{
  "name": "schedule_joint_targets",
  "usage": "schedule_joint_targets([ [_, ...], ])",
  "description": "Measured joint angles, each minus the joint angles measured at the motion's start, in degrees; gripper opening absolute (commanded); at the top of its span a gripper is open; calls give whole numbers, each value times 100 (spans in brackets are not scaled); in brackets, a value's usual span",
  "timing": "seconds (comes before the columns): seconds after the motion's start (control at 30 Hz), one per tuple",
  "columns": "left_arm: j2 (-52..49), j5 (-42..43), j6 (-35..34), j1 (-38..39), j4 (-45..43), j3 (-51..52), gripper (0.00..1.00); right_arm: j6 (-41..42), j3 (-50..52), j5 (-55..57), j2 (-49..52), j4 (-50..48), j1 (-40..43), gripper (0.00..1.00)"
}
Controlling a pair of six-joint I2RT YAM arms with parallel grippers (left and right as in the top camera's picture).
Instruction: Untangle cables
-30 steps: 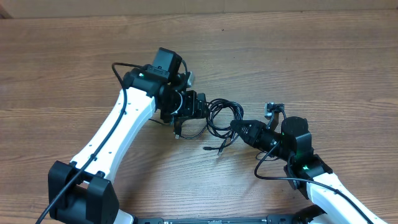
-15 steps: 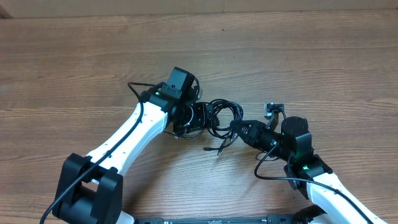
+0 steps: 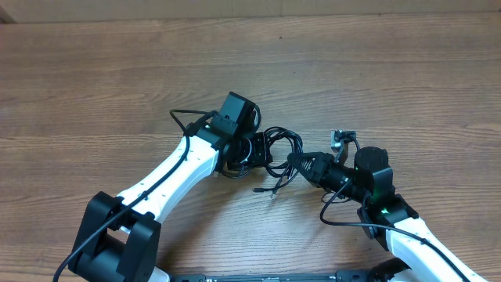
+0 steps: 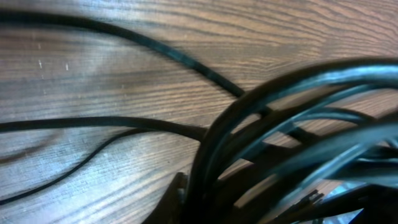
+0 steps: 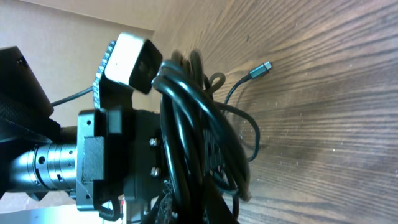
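The cables [image 3: 280, 146] are a tangled bundle of thin black cords in the middle of the table, between the two arms. My left gripper [image 3: 261, 150] is at the bundle's left side, shut on a handful of the cords. In the left wrist view the cords [image 4: 280, 118] fill the frame and run down between the fingers [image 4: 178, 194]. My right gripper [image 3: 297, 162] is shut on the bundle's right side. The right wrist view shows the looped cords [image 5: 186, 118] rising from its jaws. One loose strand ends in a silvery plug [image 5: 265, 66].
Two loose cord ends [image 3: 266, 189] hang in the air just in front of the bundle. The left arm's wrist camera [image 5: 127, 59] sits close behind the bundle in the right wrist view. Thicker black leads [image 3: 340, 223] run along both arms.
My left gripper has moved right into the bundle and gone from open to shut on the cords. The right arm has stayed still, shut on its side.
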State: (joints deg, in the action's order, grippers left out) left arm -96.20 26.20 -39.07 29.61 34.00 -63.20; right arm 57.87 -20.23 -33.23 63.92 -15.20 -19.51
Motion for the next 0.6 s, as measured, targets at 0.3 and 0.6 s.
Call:
schedule_joint_targets([
  [0.3,0,-214,730,-15,57,0,4,59,0,-46,0,457,-7,7],
  [0.6,-24,-481,1714,-229,153,17,4,-195,0,33,0,1040,0,40],
])
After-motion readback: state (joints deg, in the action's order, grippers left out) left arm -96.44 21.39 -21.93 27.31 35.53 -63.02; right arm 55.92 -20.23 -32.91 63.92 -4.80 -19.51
